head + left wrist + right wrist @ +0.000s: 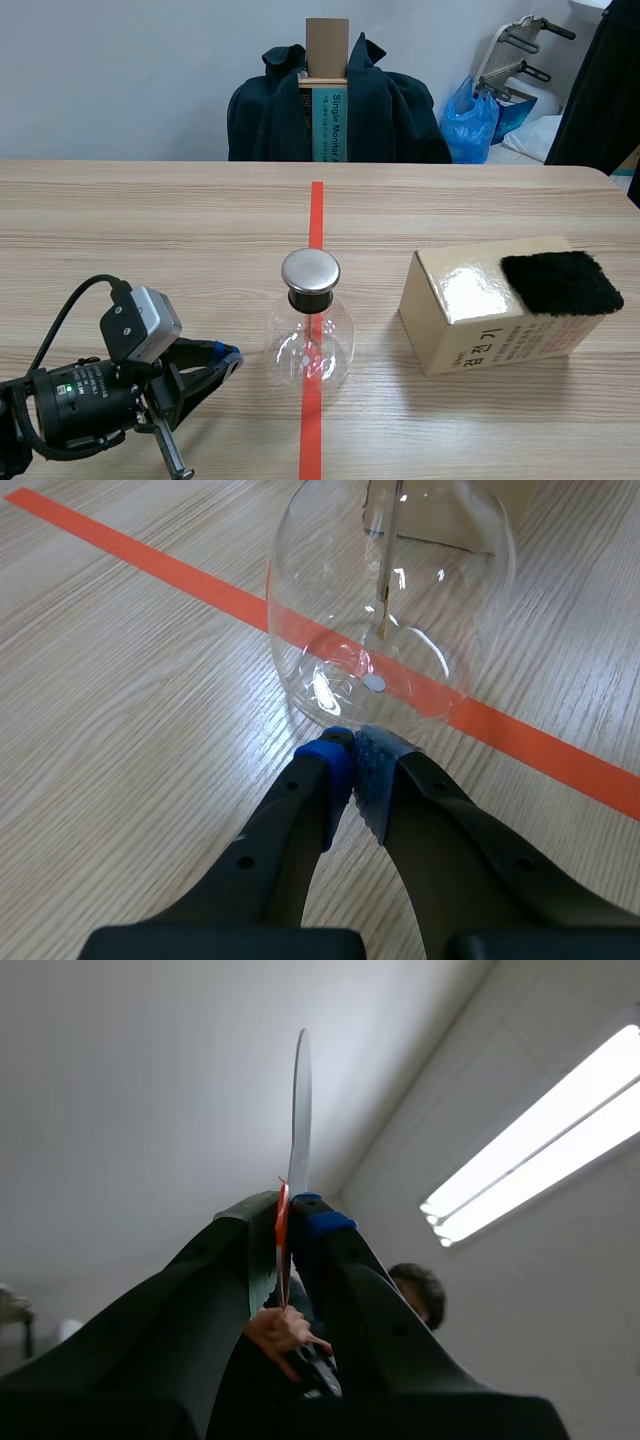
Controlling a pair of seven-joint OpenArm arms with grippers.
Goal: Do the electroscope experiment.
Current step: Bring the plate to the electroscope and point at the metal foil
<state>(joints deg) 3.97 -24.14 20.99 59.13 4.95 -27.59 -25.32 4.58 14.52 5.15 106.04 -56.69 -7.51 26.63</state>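
The electroscope, a round glass flask (308, 345) with a metal cap (310, 271), stands on the orange-red tape line. In the left wrist view the flask (390, 610) is just ahead of my fingertips, and a thin rod (383, 580) hangs inside it. My left gripper (232, 355) (352, 742) is held low above the table beside the flask, shut on nothing. My right gripper (288, 1210) points up toward the ceiling, shut on a thin flat pale strip (300, 1110) with an orange end. The right arm does not appear in the scene view.
A tan cardboard box (480, 320) with a black fuzzy cloth (560, 282) on top lies right of the flask. Behind the table stand a chair with a dark jacket (280, 110) and a blue bag (470, 120). A person's hand (275, 1330) shows below my right gripper.
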